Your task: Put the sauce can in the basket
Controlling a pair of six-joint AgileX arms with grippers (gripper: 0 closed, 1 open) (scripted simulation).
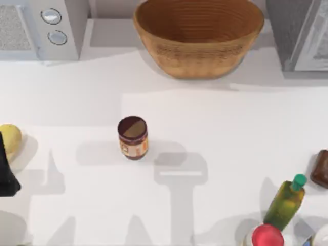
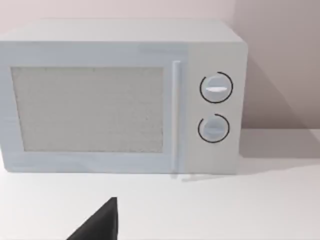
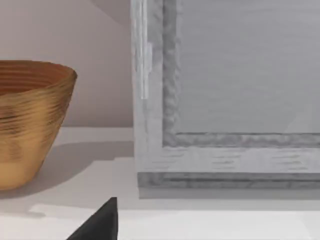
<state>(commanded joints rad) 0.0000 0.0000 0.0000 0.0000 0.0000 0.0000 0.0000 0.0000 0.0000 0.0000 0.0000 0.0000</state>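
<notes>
1. Starting at the table's left edge, I see my left gripper (image 1: 7,171) as a dark shape beside a round yellow fruit (image 1: 10,139); whether its fingers are spread, I cannot tell.
2. Right of it, well apart, the small maroon-brown sauce can (image 1: 133,137) with its orange label band stands upright, long axis vertical; I judge my left arm nearer.
3. Beyond the can, farther right, sits the wide woven wicker basket (image 1: 199,38), empty.
4. My left wrist view adds the white microwave's (image 2: 122,97) front; my right wrist view adds the basket's side (image 3: 30,122).

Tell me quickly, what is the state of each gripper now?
Left gripper: cannot be told, parked at the table's left edge.
Right gripper: cannot be told.
</notes>
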